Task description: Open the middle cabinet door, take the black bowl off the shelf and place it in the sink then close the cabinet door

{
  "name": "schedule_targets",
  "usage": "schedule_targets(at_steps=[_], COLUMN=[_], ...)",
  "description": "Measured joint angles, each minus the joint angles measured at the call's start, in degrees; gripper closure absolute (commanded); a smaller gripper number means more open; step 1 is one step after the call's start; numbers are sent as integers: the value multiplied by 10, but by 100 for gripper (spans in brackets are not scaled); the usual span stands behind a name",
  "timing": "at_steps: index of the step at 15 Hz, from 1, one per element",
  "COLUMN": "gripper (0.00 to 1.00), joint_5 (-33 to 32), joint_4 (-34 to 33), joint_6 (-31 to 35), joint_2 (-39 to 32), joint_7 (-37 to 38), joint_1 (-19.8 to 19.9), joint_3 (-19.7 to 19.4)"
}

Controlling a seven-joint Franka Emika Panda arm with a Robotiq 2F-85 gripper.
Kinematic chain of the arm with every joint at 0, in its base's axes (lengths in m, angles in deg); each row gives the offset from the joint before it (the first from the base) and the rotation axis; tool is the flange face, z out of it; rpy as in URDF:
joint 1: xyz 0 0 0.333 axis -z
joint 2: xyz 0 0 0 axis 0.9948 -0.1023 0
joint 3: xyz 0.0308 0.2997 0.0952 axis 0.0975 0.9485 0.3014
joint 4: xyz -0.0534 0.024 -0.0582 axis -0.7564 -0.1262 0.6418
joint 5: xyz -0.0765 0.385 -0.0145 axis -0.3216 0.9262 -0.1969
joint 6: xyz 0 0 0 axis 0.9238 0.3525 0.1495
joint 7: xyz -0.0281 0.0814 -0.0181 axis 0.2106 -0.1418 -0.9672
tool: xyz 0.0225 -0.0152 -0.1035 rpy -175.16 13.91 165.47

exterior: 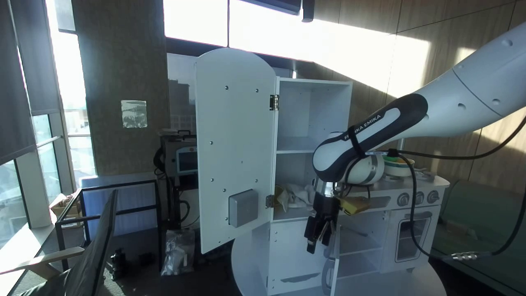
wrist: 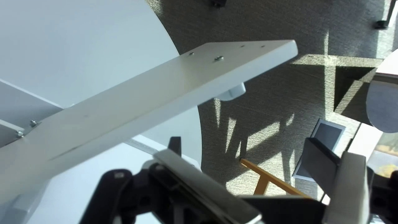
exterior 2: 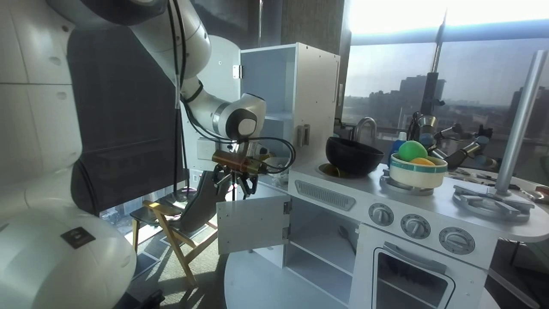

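Since the black bowl (exterior 2: pixel 354 156) rests tilted over the sink (exterior 2: pixel 327 170), closing the middle cabinet door (exterior 2: pixel 253 225) seems the current step; the claw (exterior 2: pixel 233 188), spread and empty, should push its outer face.

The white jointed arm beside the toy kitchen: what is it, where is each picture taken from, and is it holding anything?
It is a white jointed robot arm. Two pictures come from cameras outside it; the third camera rides on its wrist, looking past its black-and-grey fingers. They stand open, holding nothing. On the white toy kitchen, a round black bowl sits tilted at the round sink; on a grey burner, a cream bowl with a teal band holds a green ball and something orange. Below, a small white rectangular door hangs open.
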Motion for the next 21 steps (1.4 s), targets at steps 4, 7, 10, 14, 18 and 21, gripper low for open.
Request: schedule_targets(at_steps=[4,7,10,14,18,21], gripper=[0,0,0,0,0,0], joint_5=[-11,-40,-62,-71,-98,-110], joint_4=[28,50,65,72,73,72], joint_6=[9,11,12,14,40,58], joint_2=[26,60,79,72,62,63], joint_7=[0,3,7,9,31,49], joint_1=[11,18,29,49,69,83], joint_3=[-8,-17,-33,-59,-75,-85])
